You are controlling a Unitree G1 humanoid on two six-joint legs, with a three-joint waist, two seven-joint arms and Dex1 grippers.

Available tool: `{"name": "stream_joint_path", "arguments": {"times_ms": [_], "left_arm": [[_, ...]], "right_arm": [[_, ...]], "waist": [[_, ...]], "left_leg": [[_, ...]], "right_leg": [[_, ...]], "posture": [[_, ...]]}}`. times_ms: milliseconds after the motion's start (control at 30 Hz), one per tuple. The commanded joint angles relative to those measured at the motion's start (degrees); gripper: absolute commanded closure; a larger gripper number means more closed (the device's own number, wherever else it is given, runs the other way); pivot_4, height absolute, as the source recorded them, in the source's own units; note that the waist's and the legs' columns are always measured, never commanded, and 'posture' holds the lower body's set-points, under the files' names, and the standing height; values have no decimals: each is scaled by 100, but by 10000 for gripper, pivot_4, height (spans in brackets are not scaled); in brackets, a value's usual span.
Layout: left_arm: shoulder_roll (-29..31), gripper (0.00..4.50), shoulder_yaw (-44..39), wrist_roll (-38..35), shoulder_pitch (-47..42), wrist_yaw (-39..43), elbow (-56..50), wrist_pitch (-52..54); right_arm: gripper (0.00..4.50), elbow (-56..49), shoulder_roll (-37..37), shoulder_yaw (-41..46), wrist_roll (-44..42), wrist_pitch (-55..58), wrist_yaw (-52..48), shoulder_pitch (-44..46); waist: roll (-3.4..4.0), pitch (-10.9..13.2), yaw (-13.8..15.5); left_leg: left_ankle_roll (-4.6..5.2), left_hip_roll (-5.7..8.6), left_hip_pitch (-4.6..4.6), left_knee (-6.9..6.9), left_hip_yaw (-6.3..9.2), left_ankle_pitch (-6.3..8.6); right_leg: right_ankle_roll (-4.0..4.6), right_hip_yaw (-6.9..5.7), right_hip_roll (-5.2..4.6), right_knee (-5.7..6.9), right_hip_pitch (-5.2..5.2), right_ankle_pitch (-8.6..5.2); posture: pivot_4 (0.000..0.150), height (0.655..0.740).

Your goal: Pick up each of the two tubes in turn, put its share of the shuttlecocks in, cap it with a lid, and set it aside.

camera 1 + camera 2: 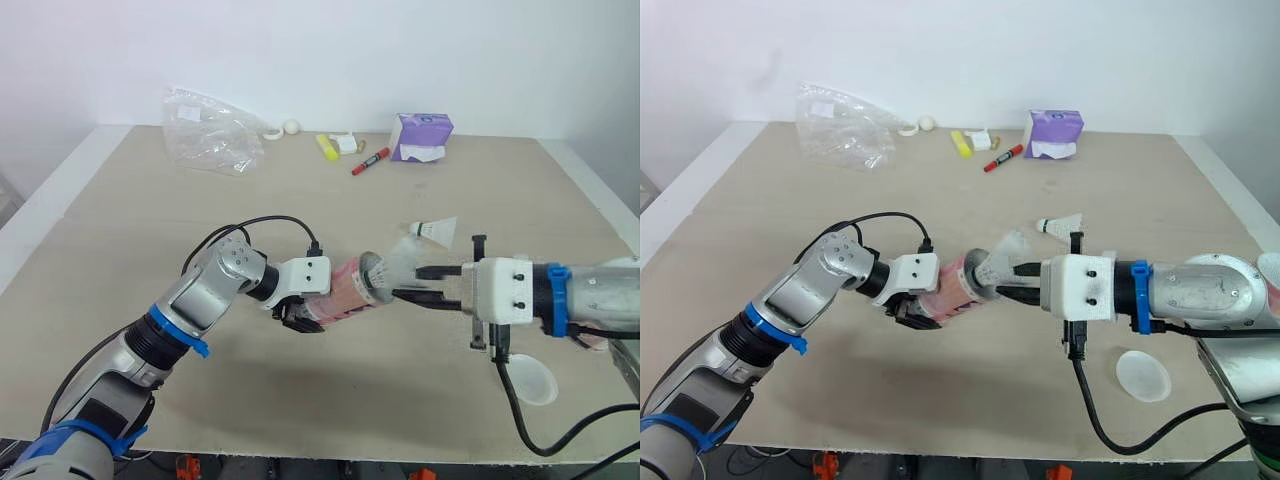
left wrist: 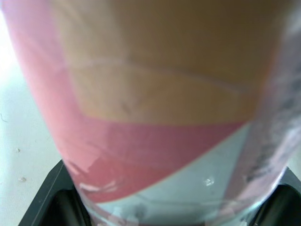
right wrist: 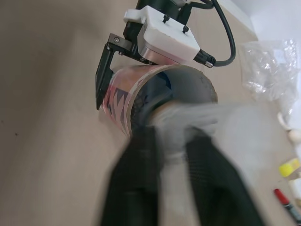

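My left gripper (image 1: 312, 312) is shut on a pink patterned tube (image 1: 345, 290), held lying over the table's middle with its open mouth toward the right. My right gripper (image 1: 408, 284) is shut on a white shuttlecock (image 1: 396, 266), right at the tube's mouth (image 3: 188, 87). In the right wrist view the shuttlecock's feathers (image 3: 211, 125) sit between my fingers (image 3: 141, 179). A second shuttlecock (image 1: 435, 231) lies on the table just beyond my right gripper. A translucent white lid (image 1: 533, 380) rests near the front edge, under my right arm.
At the back of the table lie a crumpled clear plastic bag (image 1: 210, 130), a purple tissue box (image 1: 420, 137), a red marker (image 1: 370, 161), a yellow highlighter (image 1: 327, 147) and a small white ball (image 1: 291, 127). Black cables hang from both wrists.
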State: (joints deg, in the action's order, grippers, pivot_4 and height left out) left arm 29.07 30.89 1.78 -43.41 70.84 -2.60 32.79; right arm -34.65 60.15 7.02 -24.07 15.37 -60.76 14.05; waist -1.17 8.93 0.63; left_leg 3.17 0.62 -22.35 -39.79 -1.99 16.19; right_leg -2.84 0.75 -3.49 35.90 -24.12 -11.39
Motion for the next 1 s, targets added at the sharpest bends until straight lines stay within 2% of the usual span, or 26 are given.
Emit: {"name": "stream_joint_path", "arguments": {"times_ms": [33, 133, 167, 233, 333, 567, 733, 1000], "left_arm": [[66, 12746, 228, 143, 157, -31, 184, 136], [69, 12746, 231, 130, 167, -26, 154, 153], [67, 12746, 233, 128, 166, -27, 155, 150], [57, 12746, 238, 125, 159, -38, 164, 146], [30, 12746, 250, 124, 148, -48, 179, 128], [-9, 12746, 265, 129, 154, -68, 155, 149], [-20, 12746, 264, 123, 205, -109, 59, 215], [59, 12746, 214, 115, 311, -149, -93, 320]], "right_arm": [[14391, -90, -239, 408, -583, 383, 303, 193], [986, 83, -673, 784, -1371, 1118, 964, 402], [436, 249, -750, 907, -1526, 1446, 1192, 424], [436, 629, -741, 1027, -1546, 1929, 1425, 320], [436, 1761, -969, 895, -839, 2100, 2214, 394], [436, 3235, -1740, 687, -332, 2313, 3167, 1381], [436, 4001, -2041, 350, 92, 2157, 3199, 1733], [436, 5173, -2439, 512, 368, 1637, 3415, 1993]], "waist": [[-1, 0, -1], [-2, 1, -2], [-2, 1, 0], [-6, 0, 3], [-12, -2, 0], [20, -6, -7], [19, -6, 0], [21, -6, -9]], "left_leg": [[0, 0, 0, 0, 0, 0], [0, -1, 0, 0, 2, 0], [0, -2, 0, 0, 2, 0], [0, -2, -1, 0, 6, 0], [0, -2, -2, 0, 4, 0], [3, 0, -6, 2, -12, -2], [3, 1, -8, 2, -6, -2], [5, 8, -11, 3, -11, -1]], "right_leg": [[0, 0, 0, 0, 0, 0], [4, 0, 0, 1, 0, 3], [7, 0, 0, 1, 0, 5], [10, -1, -3, 0, 1, 6], [47, -2, -28, -3, 1, 25], [45, 7, 4, -3, -11, 33], [40, 9, 9, -5, -5, 33], [28, 19, 3, -8, -7, 31]], "posture": [[1500, 7400], [1500, 7400], [1500, 7400], [1500, 7400], [1500, 7400], [1500, 7400], [1500, 7400], [1500, 7400]]}}
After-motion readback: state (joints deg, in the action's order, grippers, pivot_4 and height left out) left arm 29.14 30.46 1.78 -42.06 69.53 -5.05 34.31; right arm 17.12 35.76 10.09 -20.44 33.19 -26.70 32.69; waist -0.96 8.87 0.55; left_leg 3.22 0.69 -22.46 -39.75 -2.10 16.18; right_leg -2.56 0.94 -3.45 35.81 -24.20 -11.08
